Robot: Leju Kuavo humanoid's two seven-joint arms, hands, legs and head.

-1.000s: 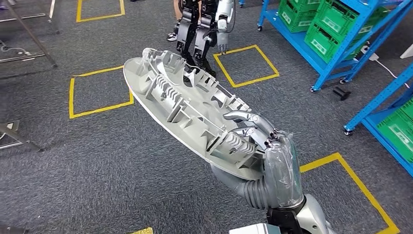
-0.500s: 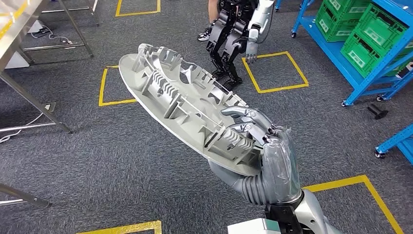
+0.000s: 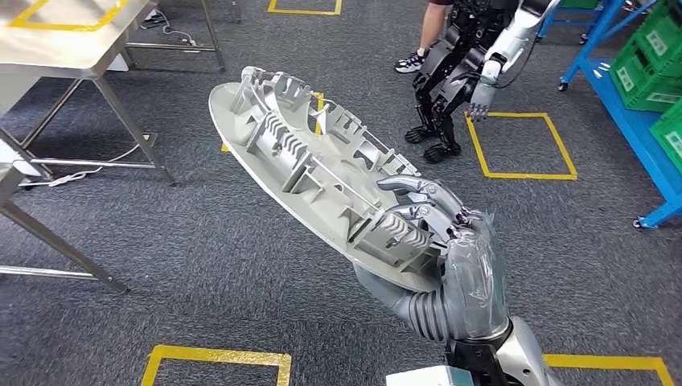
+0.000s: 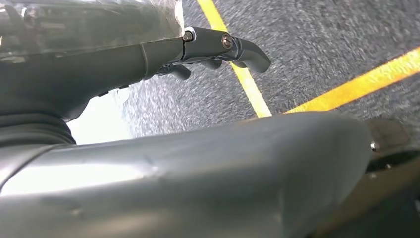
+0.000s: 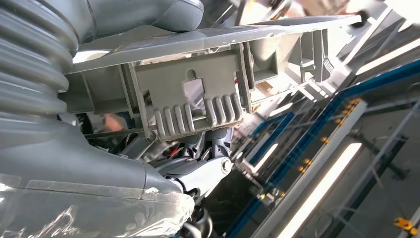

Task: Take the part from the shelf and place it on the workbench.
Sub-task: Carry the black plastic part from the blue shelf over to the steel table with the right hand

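Observation:
The part (image 3: 306, 161) is a large oval grey plastic panel, ribbed side up, with clips and webs across it. My right hand (image 3: 454, 249) grips its near end, fingers (image 3: 418, 193) curled over the ribs and thumb beneath, holding it tilted out over the floor. In the right wrist view the part's ribbed edge (image 5: 198, 94) lies against my right hand (image 5: 99, 163). The steel workbench (image 3: 72, 40) stands at the far left, well beyond the part's far tip. My left hand (image 4: 148, 54) hangs over the carpet with its fingers (image 4: 223, 44) apart and holds nothing.
Another humanoid robot (image 3: 466, 64) stands ahead on the right, with a person's leg (image 3: 418, 44) beside it. A blue shelf with green crates (image 3: 651, 64) lines the far right. Yellow tape squares (image 3: 523, 145) mark the grey carpet. A second table leg (image 3: 56, 241) crosses the left foreground.
The whole picture has slid to the right as my view turned left. The workbench has come into sight and the blue shelf has drifted to the edge. My right hand still holds the part.

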